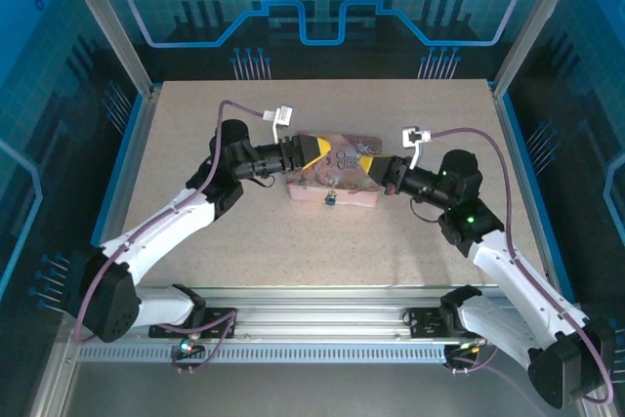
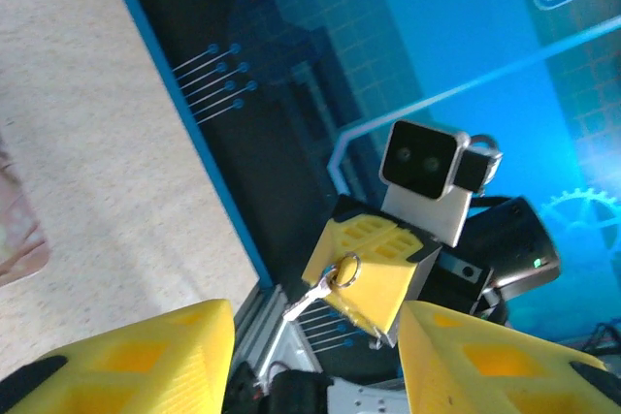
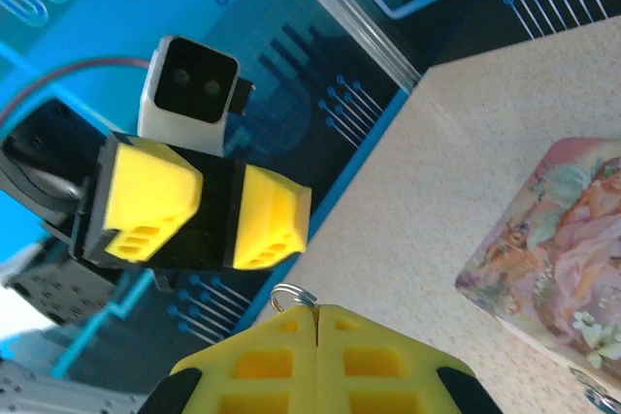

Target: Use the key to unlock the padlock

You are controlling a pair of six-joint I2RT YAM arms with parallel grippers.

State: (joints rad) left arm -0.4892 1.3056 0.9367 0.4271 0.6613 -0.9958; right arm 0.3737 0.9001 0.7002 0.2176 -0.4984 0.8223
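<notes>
Because my right claw (image 3: 316, 319) must pass the key (image 2: 309, 298) to my left claw, it pinches that key tight while my left claw (image 2: 315, 351) hangs wide apart

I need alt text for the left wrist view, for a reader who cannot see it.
The right pincer, shut, grips the small key and faces the camera. The left pincer, open, frames the bottom corners in yellow. The table lies at left.

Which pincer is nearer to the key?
Right. The right pincer is shut on the key; the left pincer is open, facing it across a gap.
</notes>
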